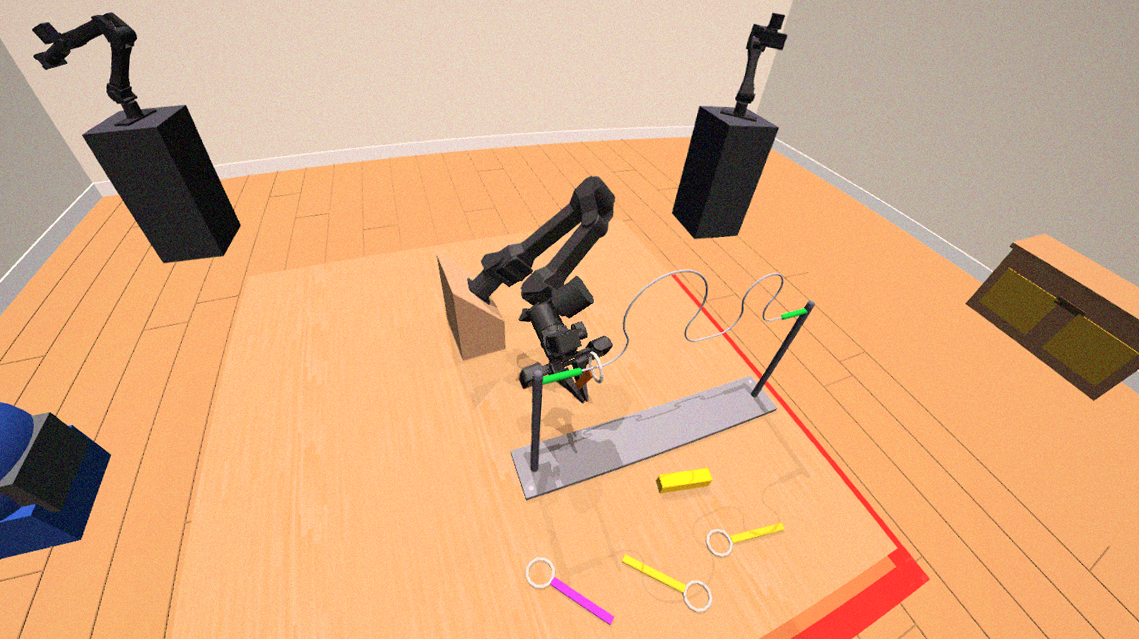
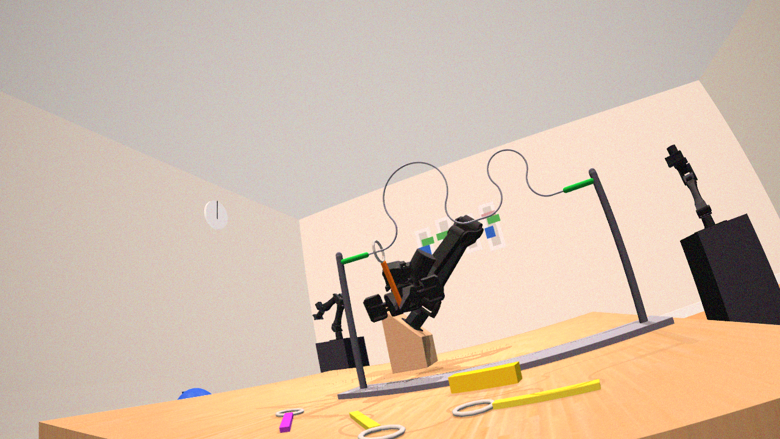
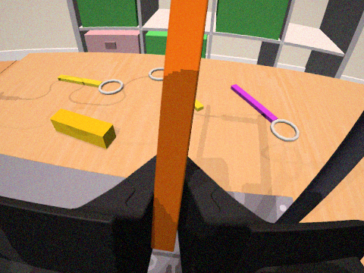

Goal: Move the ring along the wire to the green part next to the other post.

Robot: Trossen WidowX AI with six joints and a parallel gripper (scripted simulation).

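Observation:
My gripper (image 1: 583,389) (image 2: 400,303) (image 3: 171,161) is shut on the orange handle (image 1: 584,378) (image 2: 390,278) (image 3: 178,114), which rises from the fingers to the ring (image 1: 601,370) (image 2: 374,249). The ring is around the thin grey wire (image 2: 418,162) just off the inner end of the green part (image 1: 563,375) (image 2: 355,258) by the near-left post (image 1: 536,422) (image 2: 351,322). I cannot tell whether ring and wire touch. Beyond the wire's bends, the other green part (image 1: 793,313) (image 2: 577,186) meets the far-right post (image 1: 782,350) (image 2: 618,245). The ring is out of the wrist view.
The grey base plate (image 1: 647,427) joins the posts. A yellow block (image 1: 685,480) (image 3: 83,128), two loose rings with yellow handles and one with a purple handle (image 1: 581,601) (image 3: 254,103) lie beyond it. The near-left post (image 3: 330,178) stands at the right in the wrist view.

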